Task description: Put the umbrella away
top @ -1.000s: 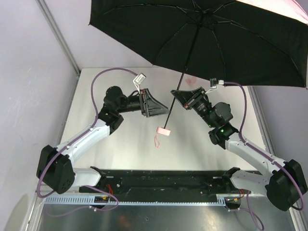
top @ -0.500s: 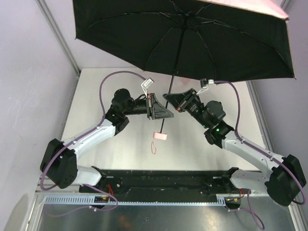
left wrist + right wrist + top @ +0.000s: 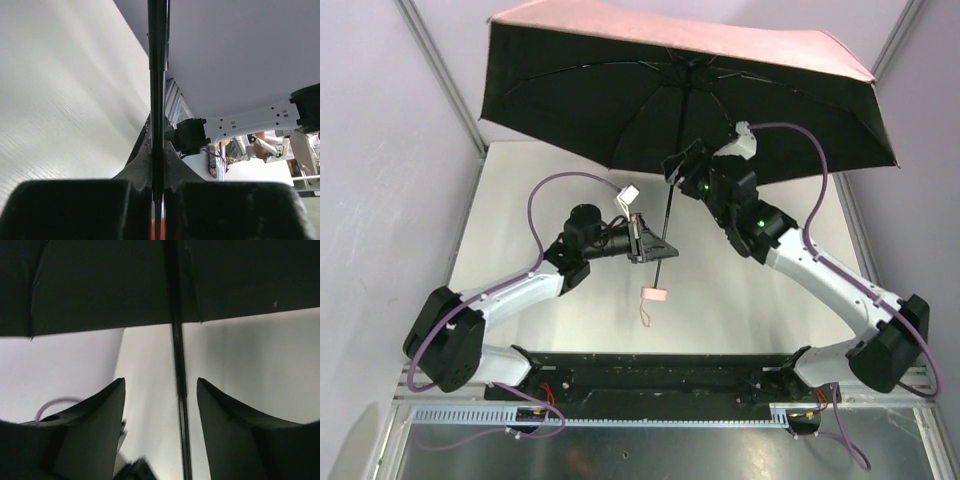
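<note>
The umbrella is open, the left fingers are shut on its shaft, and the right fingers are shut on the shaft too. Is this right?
Not quite. The right fingers stand open around the shaft, as the right wrist view shows. The umbrella is open and the left fingers are shut on the shaft.

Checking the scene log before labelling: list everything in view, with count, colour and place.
Umbrella: one, pink outside, black underneath, open above the table's far side.
Handle: one, pink, at the low end of the shaft, strap dangling below.
Table: one, white, beneath everything.
Cables: two, purple, one along each arm.
Left pincer: one, black, shut on the shaft above the handle.
Right pincer: one, black, open, fingers either side of the shaft higher up, under the canopy.
</note>
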`<state>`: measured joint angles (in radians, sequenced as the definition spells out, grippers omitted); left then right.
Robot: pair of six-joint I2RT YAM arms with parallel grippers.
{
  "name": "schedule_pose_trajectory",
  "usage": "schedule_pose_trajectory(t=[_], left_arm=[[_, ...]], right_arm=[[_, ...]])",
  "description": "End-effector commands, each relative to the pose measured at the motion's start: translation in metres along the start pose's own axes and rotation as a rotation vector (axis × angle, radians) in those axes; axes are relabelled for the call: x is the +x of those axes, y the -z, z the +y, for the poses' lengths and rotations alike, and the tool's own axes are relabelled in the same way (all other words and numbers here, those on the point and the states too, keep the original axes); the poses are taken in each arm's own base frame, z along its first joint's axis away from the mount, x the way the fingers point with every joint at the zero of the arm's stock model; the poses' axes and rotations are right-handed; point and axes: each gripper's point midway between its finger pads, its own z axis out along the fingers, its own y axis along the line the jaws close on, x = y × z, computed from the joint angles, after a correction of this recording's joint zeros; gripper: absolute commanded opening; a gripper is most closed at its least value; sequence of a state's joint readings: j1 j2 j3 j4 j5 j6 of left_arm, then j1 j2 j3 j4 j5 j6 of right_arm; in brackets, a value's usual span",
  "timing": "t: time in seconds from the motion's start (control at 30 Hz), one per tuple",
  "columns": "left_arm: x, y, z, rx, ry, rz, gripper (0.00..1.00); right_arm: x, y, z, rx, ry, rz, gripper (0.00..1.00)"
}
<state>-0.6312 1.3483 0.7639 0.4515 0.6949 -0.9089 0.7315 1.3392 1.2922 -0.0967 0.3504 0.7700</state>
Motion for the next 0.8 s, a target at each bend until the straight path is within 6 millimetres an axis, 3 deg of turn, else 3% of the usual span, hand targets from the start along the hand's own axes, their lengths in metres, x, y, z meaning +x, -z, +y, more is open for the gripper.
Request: schedule_pose_trajectory(t=[0.0, 0.17, 0.37, 0.57, 0.77], left_arm=[[-0.018, -0.001, -0.016, 0.022, -0.156, -0.084, 0.0], [-0.015, -0.001, -0.011, 0.0, -0.138, -0.082, 0.0], [-0.012, -0.002, -0.01, 0.003, -0.114, -0.066, 0.0], [-0.012, -0.002, -0.012, 0.008, -0.106, -0.062, 0.0], [-0.012, 0.0, -0.016, 0.02, -0.11, -0.06, 0.0]], right_arm=[[-0.031, -0.026, -0.016, 0.178, 0.128, -0.138, 0.66], [-0.054, -0.057, -0.02, 0.339, 0.242, -0.176, 0.76], [-0.087, -0.088, -0.018, 0.458, 0.272, -0.226, 0.8], [-0.11, -0.121, -0.026, 0.504, 0.288, -0.271, 0.77], [-0.133, -0.135, -0.025, 0.478, 0.329, -0.318, 0.64]])
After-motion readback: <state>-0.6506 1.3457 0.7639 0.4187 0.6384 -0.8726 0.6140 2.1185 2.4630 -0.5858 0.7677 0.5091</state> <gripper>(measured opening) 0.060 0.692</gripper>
